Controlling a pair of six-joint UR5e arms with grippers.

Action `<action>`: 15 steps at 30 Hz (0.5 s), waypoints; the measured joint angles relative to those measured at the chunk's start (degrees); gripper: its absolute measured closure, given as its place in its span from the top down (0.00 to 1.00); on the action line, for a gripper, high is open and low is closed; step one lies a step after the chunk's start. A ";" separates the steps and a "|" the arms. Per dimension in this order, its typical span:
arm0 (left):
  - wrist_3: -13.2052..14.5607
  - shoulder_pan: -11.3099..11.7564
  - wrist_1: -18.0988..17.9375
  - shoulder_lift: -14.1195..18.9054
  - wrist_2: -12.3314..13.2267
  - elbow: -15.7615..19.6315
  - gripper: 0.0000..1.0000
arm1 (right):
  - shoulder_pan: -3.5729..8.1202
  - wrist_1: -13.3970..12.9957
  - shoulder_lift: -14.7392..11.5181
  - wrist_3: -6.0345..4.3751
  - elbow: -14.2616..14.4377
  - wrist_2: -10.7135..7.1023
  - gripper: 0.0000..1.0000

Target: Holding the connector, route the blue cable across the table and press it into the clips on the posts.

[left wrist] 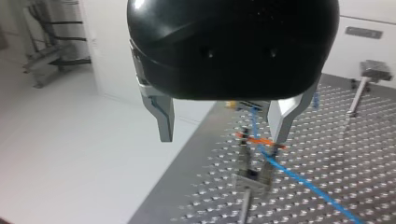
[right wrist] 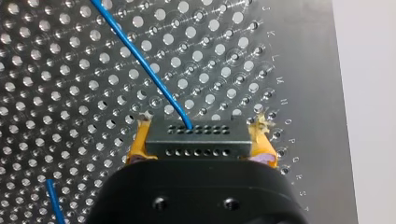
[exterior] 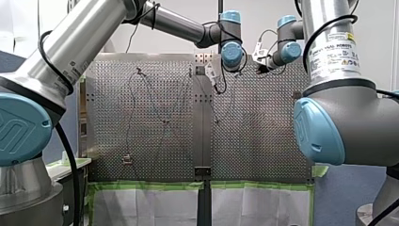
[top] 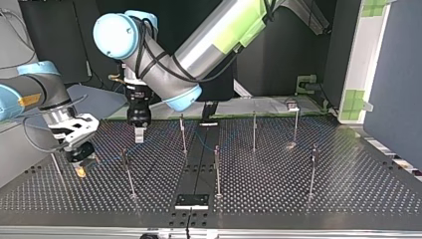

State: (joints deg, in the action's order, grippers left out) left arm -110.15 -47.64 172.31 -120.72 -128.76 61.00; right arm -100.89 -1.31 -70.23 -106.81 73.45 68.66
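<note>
— Where is the connector (right wrist: 194, 138)?
— My right tool (right wrist: 201, 142) clamps it, at nine o'clock of the counter (top: 278, 199) in the top view. The blue cable (right wrist: 140, 58) leaves it toward eleven.
— Handling?
— A light, limp cable, I judge, so hold only the rigid connector. My left tool (left wrist: 224, 125) hangs open above a clip (left wrist: 252, 175).

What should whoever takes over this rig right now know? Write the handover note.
Right gripper: jaws shut on the connector, with the blue cable leading out of it.
Left gripper: jaws open, straddling the cable above a post clip.
Done: cable brought to that clip; I cannot tell whether it is seated.
Left: press it in at this last clip; the cable already runs over the other posts, those at the top view's right too.
</note>
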 joint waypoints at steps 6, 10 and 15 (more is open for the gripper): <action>-1.83 -0.16 -2.70 2.73 -0.65 2.74 1.00 | -0.27 0.06 0.00 0.07 0.00 0.00 0.00; -3.42 -0.15 -4.35 4.38 -0.79 4.39 1.00 | -0.70 0.19 0.00 0.14 0.00 0.00 0.00; -5.81 -0.33 -6.77 6.78 -0.83 6.78 1.00 | -1.12 0.21 0.01 0.24 -0.01 0.00 0.00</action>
State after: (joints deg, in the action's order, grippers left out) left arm -115.95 -47.97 165.55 -113.94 -129.59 67.78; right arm -102.01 -1.10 -70.22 -106.56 73.44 68.66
